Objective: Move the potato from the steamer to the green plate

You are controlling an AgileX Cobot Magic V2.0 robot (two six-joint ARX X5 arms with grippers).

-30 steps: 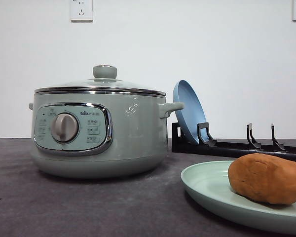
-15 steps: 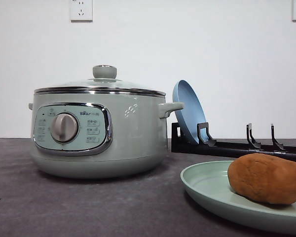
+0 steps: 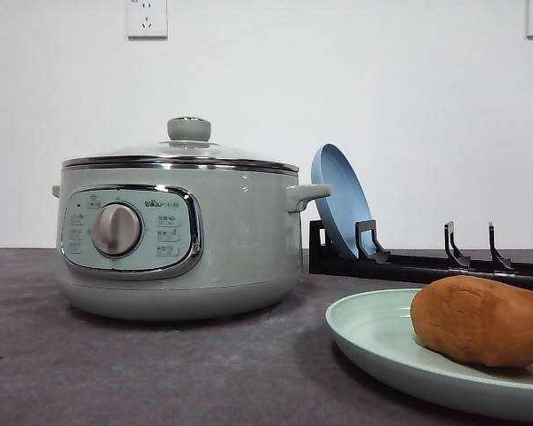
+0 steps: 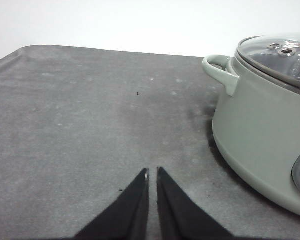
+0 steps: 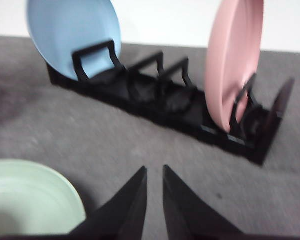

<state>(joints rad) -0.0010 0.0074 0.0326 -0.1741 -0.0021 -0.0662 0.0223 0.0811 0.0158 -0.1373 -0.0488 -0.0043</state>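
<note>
Nothing has moved in the front view since the earlier frames: the potato (image 3: 481, 321) lies on the green plate (image 3: 373, 342), well apart from the steamer (image 3: 178, 235), whose glass lid (image 3: 182, 151) is on. By that layout the transfer looks done, with only pulling back left. Both the left tool (image 4: 152, 172) and right tool (image 5: 154, 170) are nearly closed and empty over the bare tabletop (image 4: 80, 125)

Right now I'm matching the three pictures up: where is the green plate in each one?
Front view: green plate at lower right, with the potato lying on it.
Left wrist view: not in it.
Right wrist view: its rim curves through the lower left corner.
Shared landmark: the blue plate standing in the black rack.
</note>
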